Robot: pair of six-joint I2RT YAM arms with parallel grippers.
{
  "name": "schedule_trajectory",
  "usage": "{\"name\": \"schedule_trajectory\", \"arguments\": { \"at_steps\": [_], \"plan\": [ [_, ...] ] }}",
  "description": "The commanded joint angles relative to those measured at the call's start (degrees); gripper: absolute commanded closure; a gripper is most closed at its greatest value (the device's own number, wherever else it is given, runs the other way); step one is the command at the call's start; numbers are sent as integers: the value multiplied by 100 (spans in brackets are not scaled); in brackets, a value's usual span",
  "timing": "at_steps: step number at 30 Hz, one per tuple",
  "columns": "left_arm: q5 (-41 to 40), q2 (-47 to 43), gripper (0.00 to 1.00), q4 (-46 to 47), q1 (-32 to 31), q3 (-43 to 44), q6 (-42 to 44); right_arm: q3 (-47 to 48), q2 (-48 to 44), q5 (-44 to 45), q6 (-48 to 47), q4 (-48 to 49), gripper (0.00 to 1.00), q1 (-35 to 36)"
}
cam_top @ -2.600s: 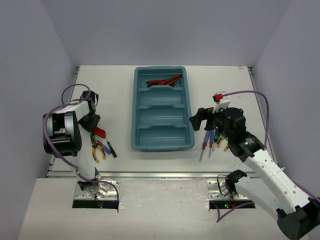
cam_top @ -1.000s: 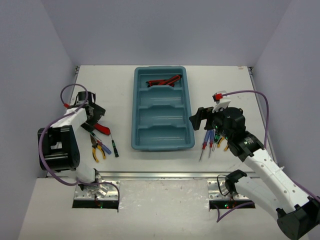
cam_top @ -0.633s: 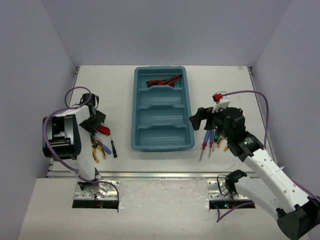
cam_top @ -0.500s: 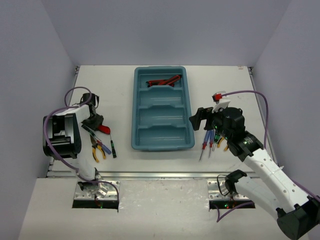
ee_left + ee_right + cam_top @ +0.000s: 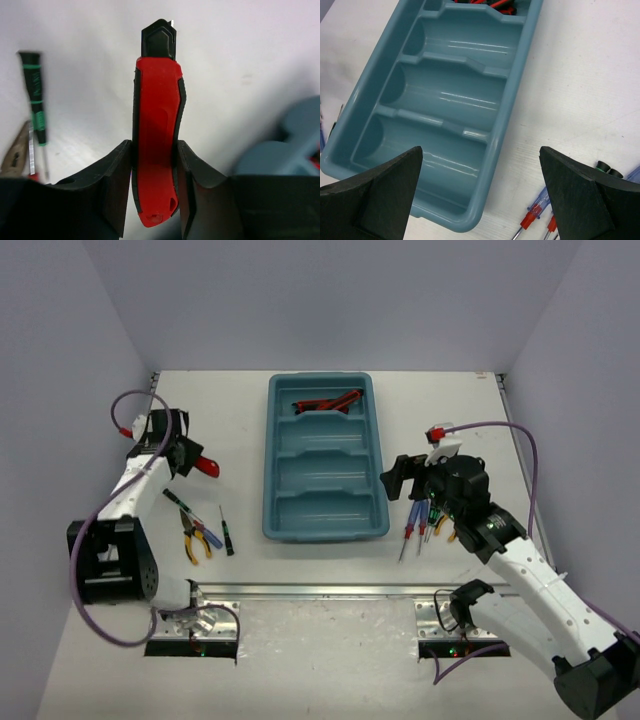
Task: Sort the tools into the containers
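1. White table (image 5: 240,410) inside pale walls; taken as a clock face from the top view, the teal tray (image 5: 274,440) sits at its centre.
2. Nearest the arm bases, loose tools wait on the table. At 8 o'clock lie the yellow-handled pliers (image 5: 193,538) and a thin black-green screwdriver (image 5: 226,536). At 4 o'clock lie the blue-handled screwdrivers (image 5: 410,530).
3. The right gripper (image 5: 479,165) hangs at about 4 o'clock, just beside the tray's near end. Its fingers are spread wide and hold nothing.
4. At 9 o'clock, well apart from the tray, the left gripper (image 5: 155,150) clamps a red-black utility knife (image 5: 156,115), which appears clear of the table. The pads pinch it around the middle, so both ends jut past the fingers.
   - Risk: on the swing toward the tray that overhang could make the knife pivot or slip out.
   - Risk: the nose, where a sliver of blade shows, could catch the tray rim if it is carried low.
   - Risk: the right arm parked beside the tray could crowd the drop.
5. The tray has four compartments, and the three nearest look empty.
6. The far compartment, at 12 o'clock, holds the sorted knives (image 5: 328,401), also red and black. It is probably where this knife belongs, so releasing too soon would misplace it.
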Motion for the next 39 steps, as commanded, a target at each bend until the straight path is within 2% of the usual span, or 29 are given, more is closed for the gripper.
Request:
{"name": "schedule_trajectory", "arguments": {
  "at_steps": [1,4,8,10,16,18,23,25,29,31,36,39],
  "plan": [
    [2,-1392,97,2031,-623,-17,-277,-74,-251,402,32,372,1,-1],
    [-206,-1172,96,2892,-1228,79,-633,-187,-391,568,74,459,1,6],
    [-722,-38,96,3369,-2319,991,-1525,-232,-543,938,66,500,1,1],
    [-918,898,96,3537,-2735,1578,-1957,-272,-649,1098,66,501,1,6],
    [-1387,2888,96,3669,-3242,3743,-2930,-454,-814,1487,92,674,1,6],
    [-1412,3323,92,3760,-3342,4078,-3159,-489,-823,1639,76,692,1,6],
    [-1396,4343,92,3729,-3408,4973,-3573,-526,-855,1661,97,693,1,-1],
    [-1464,4498,92,3769,-3404,5029,-3654,-540,-881,1656,105,693,1,6],
    [-1553,4640,85,3984,-3330,5100,-3579,-560,-896,1624,139,700,1,6],
    [-1635,4714,79,3790,-3325,5337,-3374,-569,-860,1567,145,723,1,6],
    [-1566,4768,60,3617,-3316,5324,-3438,-562,-798,1633,110,723,1,3],
    [-1493,4764,42,3602,-3316,5178,-3543,-571,-812,1656,105,724,1,6]
  ]
}}
